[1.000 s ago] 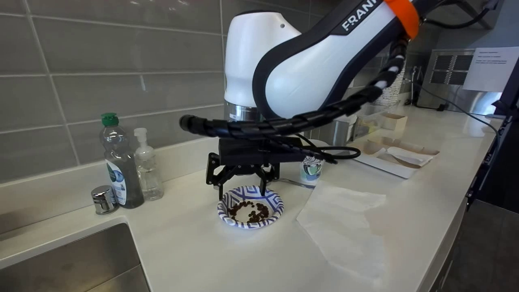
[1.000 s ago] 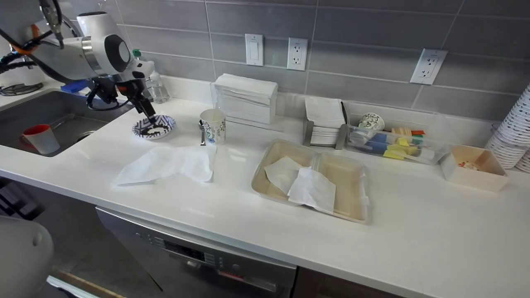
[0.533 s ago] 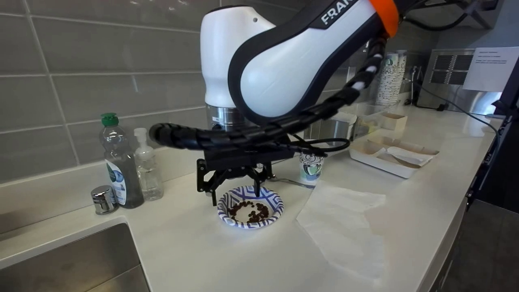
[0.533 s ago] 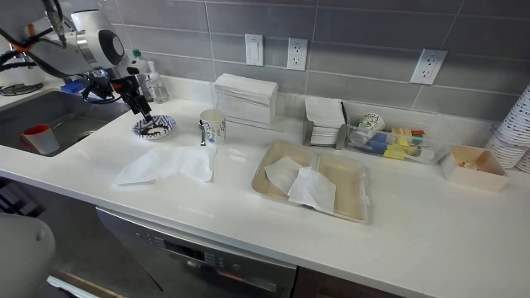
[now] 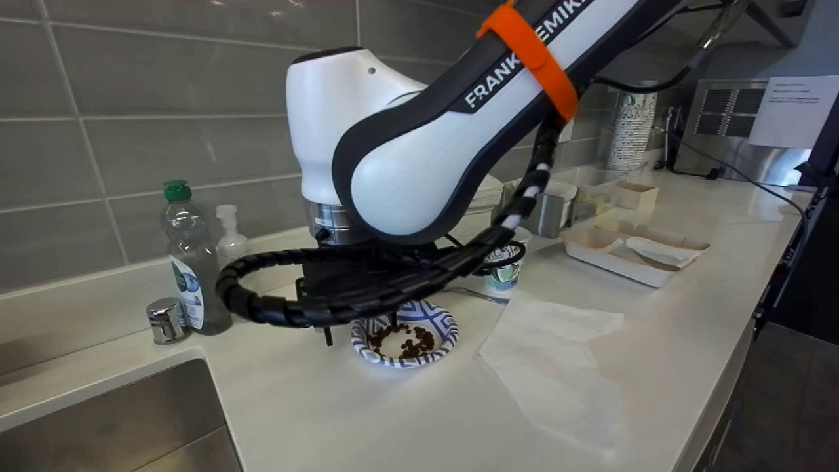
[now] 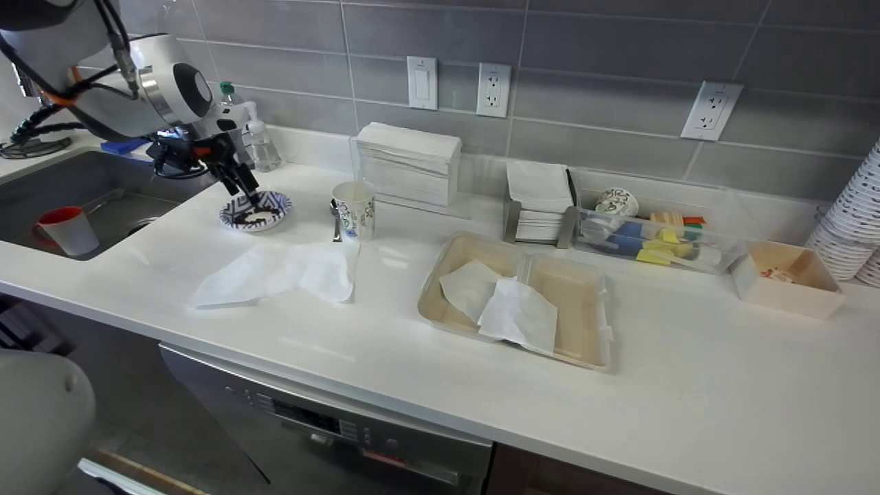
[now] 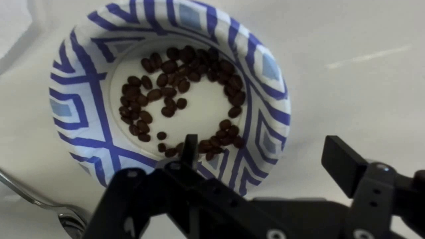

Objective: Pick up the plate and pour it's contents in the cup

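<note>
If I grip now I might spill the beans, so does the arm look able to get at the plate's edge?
Probably yes: the gripper is open, one finger over the plate, the other beyond its rim, with nothing seen in the way. Whether they are low enough, I can't tell.

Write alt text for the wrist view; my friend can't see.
A blue-and-white patterned paper plate of brown coffee beans sits on a white counter. At the bottom, a black end effector stands open, one finger overlapping the plate, the other outside its rim; a metal spoon lies lower left.
</note>
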Motion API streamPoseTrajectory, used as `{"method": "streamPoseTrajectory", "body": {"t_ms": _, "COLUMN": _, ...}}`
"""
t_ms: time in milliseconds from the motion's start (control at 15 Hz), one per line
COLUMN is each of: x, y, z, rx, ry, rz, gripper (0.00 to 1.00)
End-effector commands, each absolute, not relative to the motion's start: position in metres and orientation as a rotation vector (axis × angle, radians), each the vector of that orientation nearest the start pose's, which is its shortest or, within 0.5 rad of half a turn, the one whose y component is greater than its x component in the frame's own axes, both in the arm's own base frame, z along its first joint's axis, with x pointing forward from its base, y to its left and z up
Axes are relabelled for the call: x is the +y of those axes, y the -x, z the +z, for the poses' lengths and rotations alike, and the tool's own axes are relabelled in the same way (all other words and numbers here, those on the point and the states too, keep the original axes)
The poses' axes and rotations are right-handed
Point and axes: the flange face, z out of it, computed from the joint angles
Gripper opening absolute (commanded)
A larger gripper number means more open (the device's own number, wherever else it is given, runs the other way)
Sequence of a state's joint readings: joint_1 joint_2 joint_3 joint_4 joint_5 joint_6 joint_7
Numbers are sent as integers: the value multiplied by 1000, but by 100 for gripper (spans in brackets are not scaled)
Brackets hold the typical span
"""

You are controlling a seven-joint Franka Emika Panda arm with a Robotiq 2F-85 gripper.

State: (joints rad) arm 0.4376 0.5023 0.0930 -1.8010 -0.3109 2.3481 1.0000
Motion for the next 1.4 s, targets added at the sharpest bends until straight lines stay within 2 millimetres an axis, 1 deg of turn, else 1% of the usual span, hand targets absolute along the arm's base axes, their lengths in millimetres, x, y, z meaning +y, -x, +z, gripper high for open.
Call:
{"method": "streamPoseTrajectory", "body": {"t_ms": 0, "x": 338, "y": -582, "z": 268, "rx": 420, "ry": 3239, "rz": -267, "gripper": 75}}
{"method": "streamPoseTrajectory", "body": {"t_ms": 67, "x": 340, "y": -582, "z": 269, "rx": 424, "ry": 3242, "rz": -259, "gripper": 68}}
{"method": "streamPoseTrajectory", "body": {"t_ms": 200, "x": 342, "y": -582, "z": 272, "rx": 435, "ry": 3260, "rz": -240, "gripper": 63}}
{"method": "streamPoseTrajectory", "body": {"t_ms": 267, "x": 343, "y": -582, "z": 273, "rx": 442, "ry": 3267, "rz": -229, "gripper": 64}}
{"method": "streamPoseTrajectory", "body": {"t_ms": 400, "x": 345, "y": -582, "z": 276, "rx": 448, "ry": 3283, "rz": -216, "gripper": 60}}
{"method": "streamPoseTrajectory", "body": {"t_ms": 533, "x": 346, "y": -581, "z": 277, "rx": 463, "ry": 3301, "rz": -186, "gripper": 59}}
{"method": "streamPoseTrajectory", "body": {"t_ms": 600, "x": 346, "y": -581, "z": 278, "rx": 463, "ry": 3310, "rz": -175, "gripper": 60}}
{"method": "streamPoseTrajectory", "body": {"t_ms": 867, "x": 345, "y": -580, "z": 271, "rx": 463, "ry": 3330, "rz": -137, "gripper": 55}}
{"method": "streamPoseTrajectory", "body": {"t_ms": 1067, "x": 344, "y": -579, "z": 262, "rx": 457, "ry": 3340, "rz": -120, "gripper": 55}}
{"method": "streamPoseTrajectory", "body": {"t_ms": 1200, "x": 344, "y": -579, "z": 256, "rx": 440, "ry": 3341, "rz": -117, "gripper": 45}}
{"method": "streamPoseTrajectory", "body": {"t_ms": 1267, "x": 344, "y": -579, "z": 254, "rx": 436, "ry": 3345, "rz": -117, "gripper": 44}}
{"method": "streamPoseTrajectory", "body": {"t_ms": 1333, "x": 344, "y": -579, "z": 253, "rx": 433, "ry": 3348, "rz": -112, "gripper": 38}}
